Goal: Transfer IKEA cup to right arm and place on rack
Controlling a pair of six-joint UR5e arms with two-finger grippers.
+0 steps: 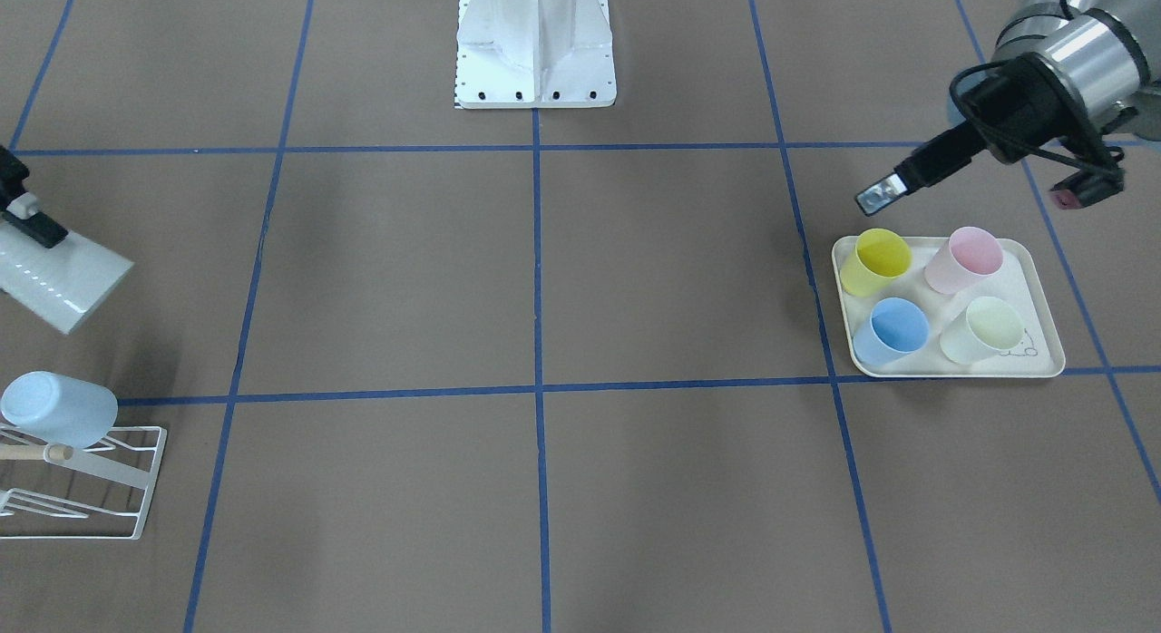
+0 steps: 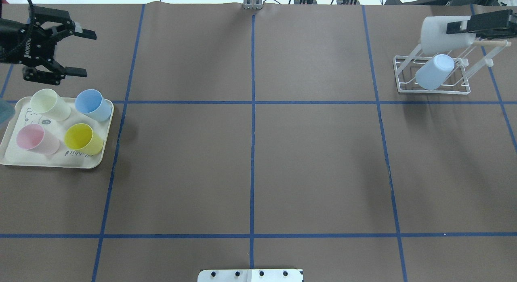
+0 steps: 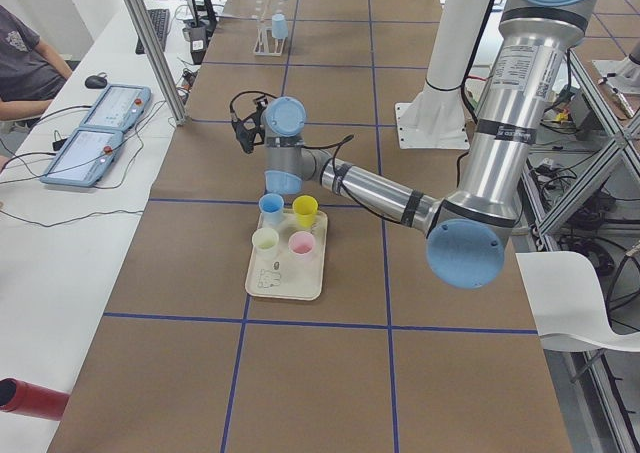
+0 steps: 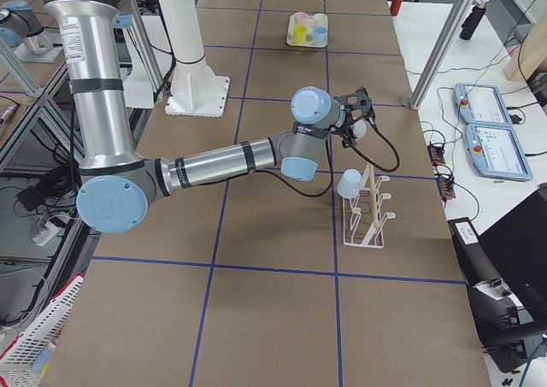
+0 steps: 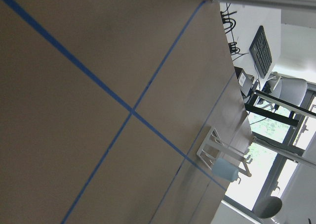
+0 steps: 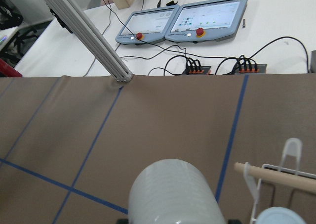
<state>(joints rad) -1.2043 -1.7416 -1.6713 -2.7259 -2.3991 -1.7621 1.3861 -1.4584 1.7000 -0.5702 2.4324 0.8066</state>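
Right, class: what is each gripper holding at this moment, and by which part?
The right gripper holds a white cup by its wall, at the end nearest its wrist. The left gripper is open and holds nothing.

White cup (image 6: 173,192) low in frame over the brown, blue-taped surface (image 6: 163,120), wire rack (image 6: 292,152) and wooden dowel (image 6: 276,178) at right, pale blue cup (image 6: 284,217) below the dowel, two control tablets (image 6: 182,22) beyond

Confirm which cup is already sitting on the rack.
The light blue cup, tilted on the prongs of the rack. The white cup is in the right gripper, not yet racked; four others stand on the tray.
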